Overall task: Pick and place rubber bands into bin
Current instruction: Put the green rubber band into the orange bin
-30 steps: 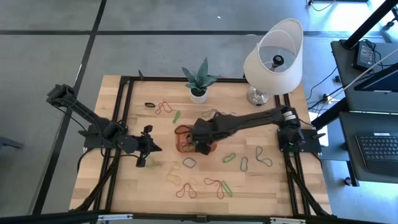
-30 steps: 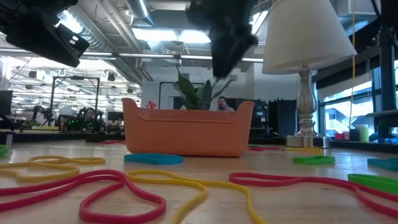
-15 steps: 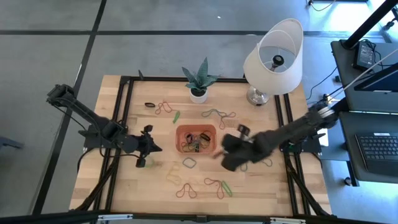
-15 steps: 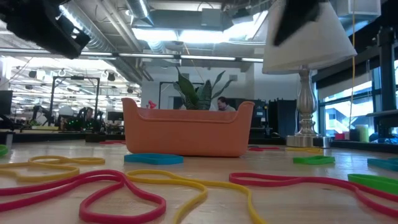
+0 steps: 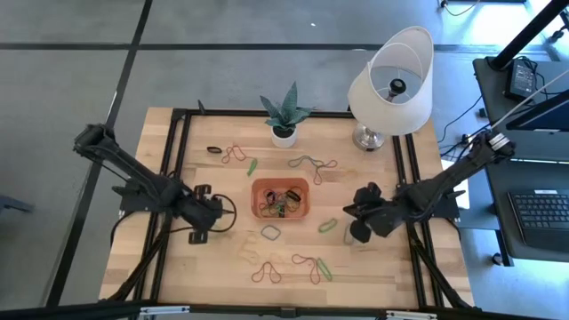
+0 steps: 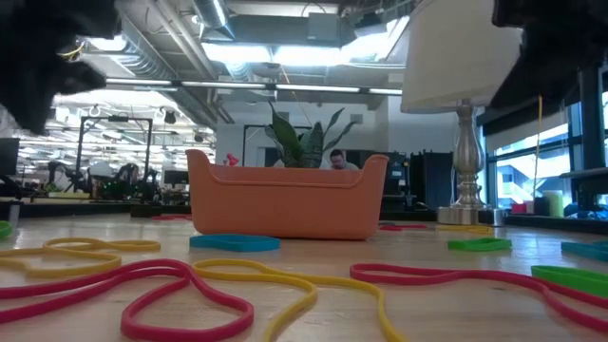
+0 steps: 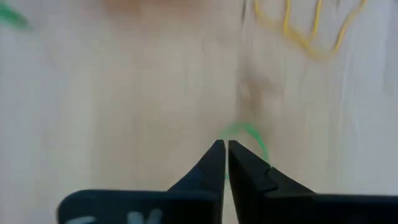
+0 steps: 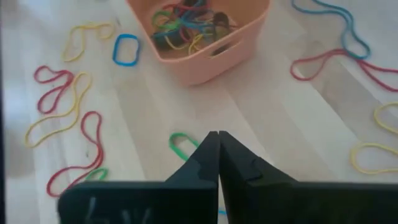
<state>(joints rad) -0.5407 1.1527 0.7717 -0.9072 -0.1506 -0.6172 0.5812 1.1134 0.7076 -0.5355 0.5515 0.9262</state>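
- High view: the small orange-red rectangular plastic bin sits mid-tabletop with a tangle of thin coloured rubber bands inside; more loops lie scattered around it. The left end effector hovers left of the bin, the right end effector to its right; a thin loop could easily slip free on a shallow pinch.
- Low view: the bin stands beyond red and yellow loops; overlapping loops risk being dragged along together.
- Left wrist view: the left end effector's fingers are clenched tip to tip, with a green rubber band just beyond them; whether it is caught is unclear.
- Right wrist view: the right end effector is clenched, apparently empty, over a green loop.
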